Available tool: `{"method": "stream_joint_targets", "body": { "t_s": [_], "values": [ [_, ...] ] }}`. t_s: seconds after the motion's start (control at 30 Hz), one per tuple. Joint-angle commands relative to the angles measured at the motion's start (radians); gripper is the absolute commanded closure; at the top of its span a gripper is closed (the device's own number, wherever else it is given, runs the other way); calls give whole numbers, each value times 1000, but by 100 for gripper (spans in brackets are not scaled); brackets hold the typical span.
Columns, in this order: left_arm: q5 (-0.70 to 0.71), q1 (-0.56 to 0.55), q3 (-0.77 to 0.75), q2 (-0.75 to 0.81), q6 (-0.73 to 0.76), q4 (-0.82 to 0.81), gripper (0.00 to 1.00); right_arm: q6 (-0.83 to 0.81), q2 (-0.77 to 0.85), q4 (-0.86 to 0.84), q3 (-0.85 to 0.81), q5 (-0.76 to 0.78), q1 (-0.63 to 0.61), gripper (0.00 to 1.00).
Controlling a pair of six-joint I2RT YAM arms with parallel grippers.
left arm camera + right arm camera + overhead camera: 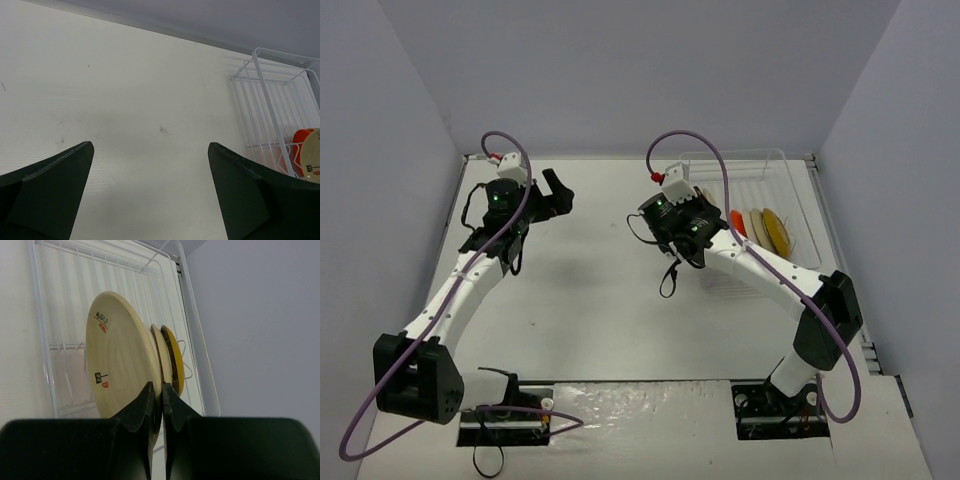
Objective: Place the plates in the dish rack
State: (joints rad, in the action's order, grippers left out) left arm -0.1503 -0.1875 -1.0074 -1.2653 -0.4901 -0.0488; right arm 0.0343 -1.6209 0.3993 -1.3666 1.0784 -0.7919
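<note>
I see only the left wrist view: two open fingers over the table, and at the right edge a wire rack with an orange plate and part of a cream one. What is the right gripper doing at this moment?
Observer: The right gripper is shut on the lower rim of a cream plate, holding it on edge over the dish rack.
Operator: Do other plates stand near the one it holds?
Observer: Yes. In the right wrist view, a second cream plate and a yellow plate stand upright close behind it.
</note>
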Motion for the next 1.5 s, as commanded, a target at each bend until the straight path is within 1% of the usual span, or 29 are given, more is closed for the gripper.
{"method": "stream_joint_targets", "body": {
  "t_s": [0.0,0.17,0.37,0.57,0.8,0.97,1.03,1.1,1.13,1.2,1.47],
  "values": [
    [28,5,-17,51,21,-42,3,-33,-21,11,-78,116,23,100],
    [41,6,-14,51,25,-42,3,-55,-39,29,-94,124,67,100],
    [43,14,-14,41,18,-43,3,-31,-67,82,-100,118,104,100],
    [42,21,-12,36,18,-46,3,67,-113,179,-138,193,129,100],
    [35,23,-17,21,16,-47,3,132,-192,263,-188,285,107,100],
    [35,30,-19,16,16,-43,3,198,-257,361,-221,300,99,100],
    [35,33,-18,17,16,-43,3,182,-255,341,-210,283,100,100],
    [34,36,-17,18,16,-43,3,146,-239,270,-180,248,105,100],
    [34,36,-16,18,16,-43,3,117,-227,233,-177,227,108,100],
    [36,37,-13,22,19,-42,3,32,-187,140,-118,170,125,100],
    [40,37,-10,27,19,-42,3,-55,-115,27,-29,57,168,100]
  ]
}}
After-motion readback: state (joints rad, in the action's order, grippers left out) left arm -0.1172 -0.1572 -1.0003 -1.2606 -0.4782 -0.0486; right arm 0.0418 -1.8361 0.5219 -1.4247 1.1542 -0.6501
